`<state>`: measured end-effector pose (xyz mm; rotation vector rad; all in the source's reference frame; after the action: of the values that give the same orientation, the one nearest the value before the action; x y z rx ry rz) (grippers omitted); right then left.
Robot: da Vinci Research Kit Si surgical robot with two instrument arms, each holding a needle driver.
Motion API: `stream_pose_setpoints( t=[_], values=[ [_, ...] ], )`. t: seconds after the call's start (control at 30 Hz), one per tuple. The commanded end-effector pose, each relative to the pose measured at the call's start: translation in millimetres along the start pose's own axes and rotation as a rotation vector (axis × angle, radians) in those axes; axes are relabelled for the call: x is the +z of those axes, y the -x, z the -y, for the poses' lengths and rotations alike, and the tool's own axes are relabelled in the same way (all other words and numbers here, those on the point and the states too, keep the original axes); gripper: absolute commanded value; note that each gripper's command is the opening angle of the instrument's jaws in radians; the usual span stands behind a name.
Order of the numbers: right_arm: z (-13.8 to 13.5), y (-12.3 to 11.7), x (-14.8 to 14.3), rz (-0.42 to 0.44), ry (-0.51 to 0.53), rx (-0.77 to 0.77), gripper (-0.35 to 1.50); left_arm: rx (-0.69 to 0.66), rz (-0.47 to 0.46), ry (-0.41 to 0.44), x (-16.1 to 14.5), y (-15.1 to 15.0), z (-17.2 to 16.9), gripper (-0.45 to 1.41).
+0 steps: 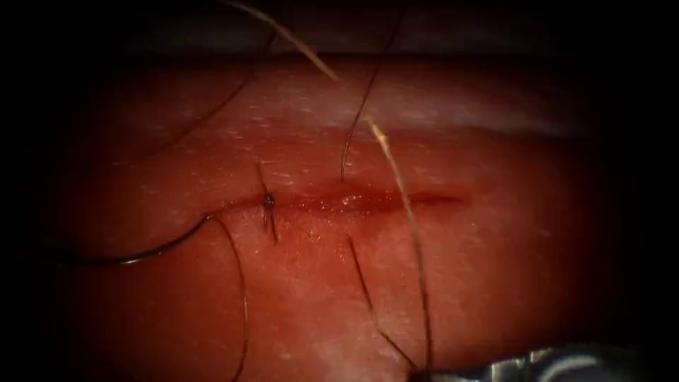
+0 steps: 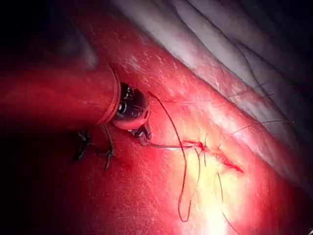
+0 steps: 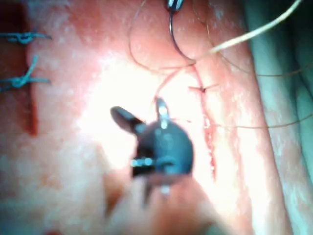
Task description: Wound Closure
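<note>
The needle [image 1: 141,255] is seen to the left of the cut [image 1: 368,201], lying as a dark curve over the tissue [image 1: 495,269]. One of its ends is clamped in the closed jaws of the left tool [image 2: 143,136], well away from the cut. Its other end reaches the tissue surface just off the cut's left end. Whether that end is in the tissue cannot be told. In the right wrist view the same arc of the needle [image 3: 177,46] is seen hanging from the left tool [image 3: 173,5] towards the cut's end.

From the needle's end nearest the cut, the thread [image 1: 240,297] is carried away from the cut in a long loop over the tissue. A tied knot [image 1: 269,201] with short tails is seated across the cut near its left end. Red fluid [image 1: 339,204] is seen along the middle of the cut. A pale strand [image 1: 396,177] and further dark thread are laid across the cut to the right of the knot.

The right tool [image 3: 137,107] is held above the tissue beside the cut. Its jaws are spread apart and nothing is gripped. Older tied stitches [image 3: 22,58] are seen well apart from the cut.
</note>
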<state>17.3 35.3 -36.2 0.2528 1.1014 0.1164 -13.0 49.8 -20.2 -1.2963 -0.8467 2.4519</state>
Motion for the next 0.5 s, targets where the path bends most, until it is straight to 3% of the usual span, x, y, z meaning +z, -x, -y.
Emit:
stream_pose_setpoints(
  t=[0.03, 0.17, 0.5],
  values=[
    [-1.4, 1.1, 0.3, 0.003, 0.031, 0.006, 1.48, 0.0, -0.001, 0.0, 0.8, 0.2, 0.5, -0.35],
    [-4.3, 3.1, 1.9, -0.01, 0.109, -0.025, 1.48, 0.0, -0.001, -0.001, 0.8, 0.2, 0.5, -0.35],
    [-5.7, 7.7, 7.2, 0.048, 0.222, -0.167, 1.38, 0.0, 0.0, -0.004, 1.0, 0.3, 0.6, -0.35]
  ],
)
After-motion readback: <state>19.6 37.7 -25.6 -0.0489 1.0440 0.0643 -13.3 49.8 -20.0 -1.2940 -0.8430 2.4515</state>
